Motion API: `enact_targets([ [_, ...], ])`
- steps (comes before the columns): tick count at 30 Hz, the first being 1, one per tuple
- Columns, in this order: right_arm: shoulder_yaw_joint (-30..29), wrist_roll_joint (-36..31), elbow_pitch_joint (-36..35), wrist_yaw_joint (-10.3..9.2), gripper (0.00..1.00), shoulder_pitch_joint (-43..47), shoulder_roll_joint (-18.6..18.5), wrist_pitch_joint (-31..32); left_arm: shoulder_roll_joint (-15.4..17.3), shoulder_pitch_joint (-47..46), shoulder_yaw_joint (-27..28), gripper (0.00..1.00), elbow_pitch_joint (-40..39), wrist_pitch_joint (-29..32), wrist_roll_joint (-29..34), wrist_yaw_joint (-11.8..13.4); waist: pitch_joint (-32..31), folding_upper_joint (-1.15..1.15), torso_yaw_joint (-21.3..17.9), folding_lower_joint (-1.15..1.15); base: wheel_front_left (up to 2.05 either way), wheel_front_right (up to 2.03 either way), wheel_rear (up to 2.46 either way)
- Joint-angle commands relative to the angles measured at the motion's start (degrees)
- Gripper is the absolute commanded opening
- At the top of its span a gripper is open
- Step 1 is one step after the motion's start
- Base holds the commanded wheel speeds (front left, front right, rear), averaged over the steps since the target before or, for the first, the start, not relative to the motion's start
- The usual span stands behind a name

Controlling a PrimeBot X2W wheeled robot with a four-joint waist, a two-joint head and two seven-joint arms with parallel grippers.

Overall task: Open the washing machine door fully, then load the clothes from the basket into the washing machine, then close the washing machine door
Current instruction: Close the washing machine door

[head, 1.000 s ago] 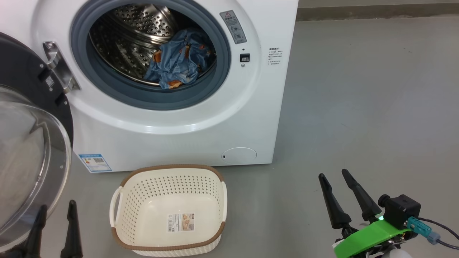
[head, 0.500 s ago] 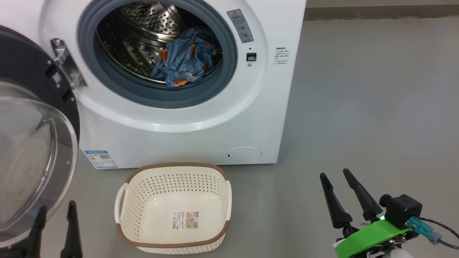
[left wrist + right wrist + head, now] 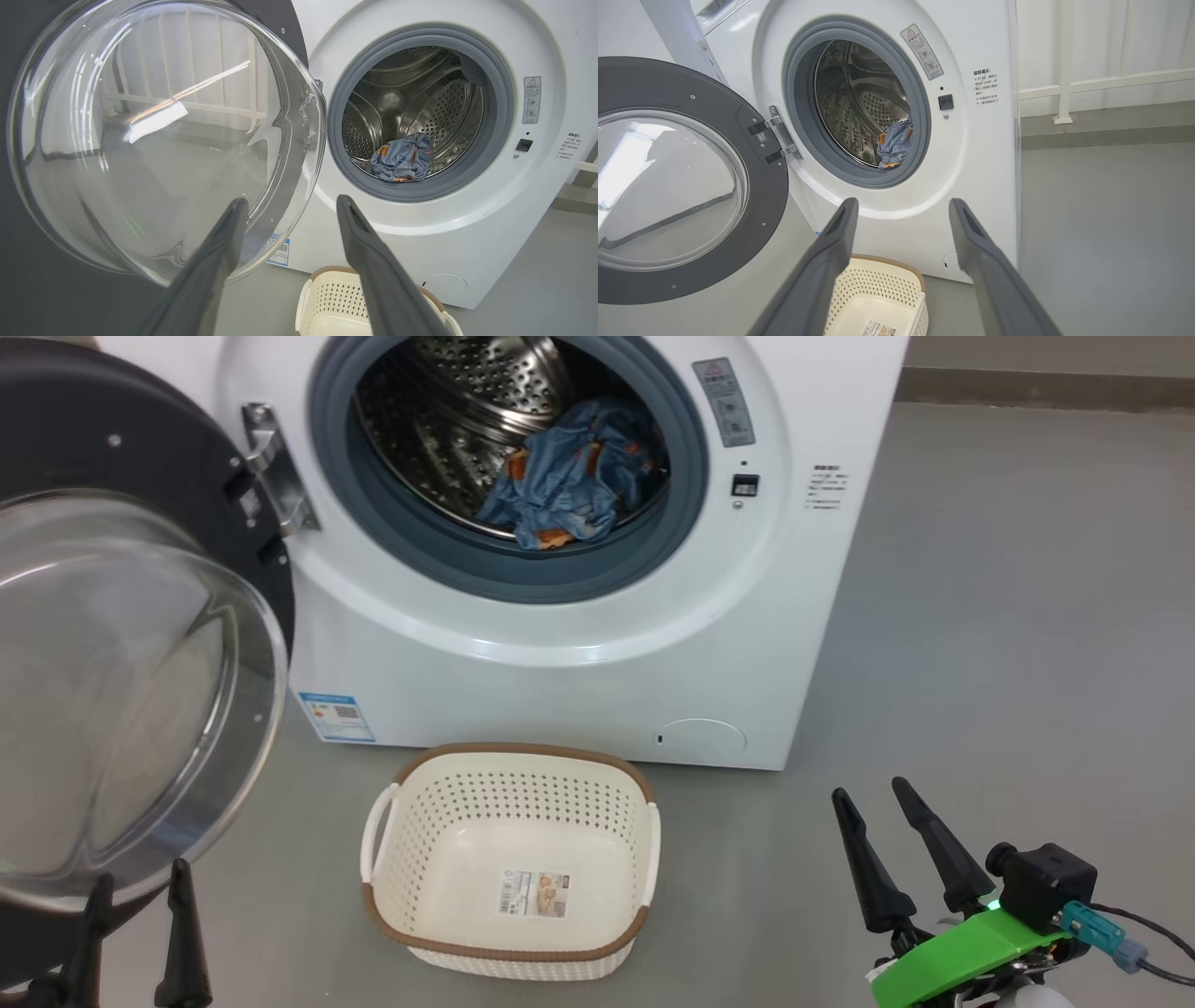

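Observation:
The white washing machine [image 3: 579, 653] stands with its round black door [image 3: 112, 420] swung wide to the left, clear glass bowl facing me. Blue clothes [image 3: 569, 476] with orange prints lie in the steel drum. On the floor before the machine sits the cream basket [image 3: 523, 749], with just a label sticker inside. My left gripper [image 3: 137, 873] is open at the lower left, just below the door's glass. My right gripper [image 3: 868, 789] is open over bare floor, right of the basket. In the left wrist view the left gripper [image 3: 292, 199] points between door [image 3: 140, 140] and clothes [image 3: 402, 157]. The right gripper [image 3: 904, 201] points at the machine's front below the clothes [image 3: 893, 142].
Grey floor [image 3: 1008, 616] stretches open to the right of the machine. A white railing [image 3: 1064, 88] runs along the wall behind it. The open door takes up the space at the left.
The whole head picture has shifted right, so the camera has turned left. Both grippers keep their places in it and stay open. Clothes, basket and door lie as before.

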Motion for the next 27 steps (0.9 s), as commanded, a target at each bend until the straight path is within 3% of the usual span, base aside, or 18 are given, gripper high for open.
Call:
enact_targets([
  [1,1.2,0.0,-1.1,0.16,1.0,-1.1,-0.2,-0.3,0.7,-2.6,2.4,1.0,-0.9,-0.5,0.8,0.6,-0.3,0.0,2.4,0.0,0.0,0.0,0.0],
  [27,2.8,1.2,0.4,0.16,1.0,-1.0,-0.4,-0.3,0.5,-2.6,2.7,1.0,-0.1,-0.5,2.0,1.5,-1.7,0.0,17.8,0.0,0.0,0.0,0.0],
])
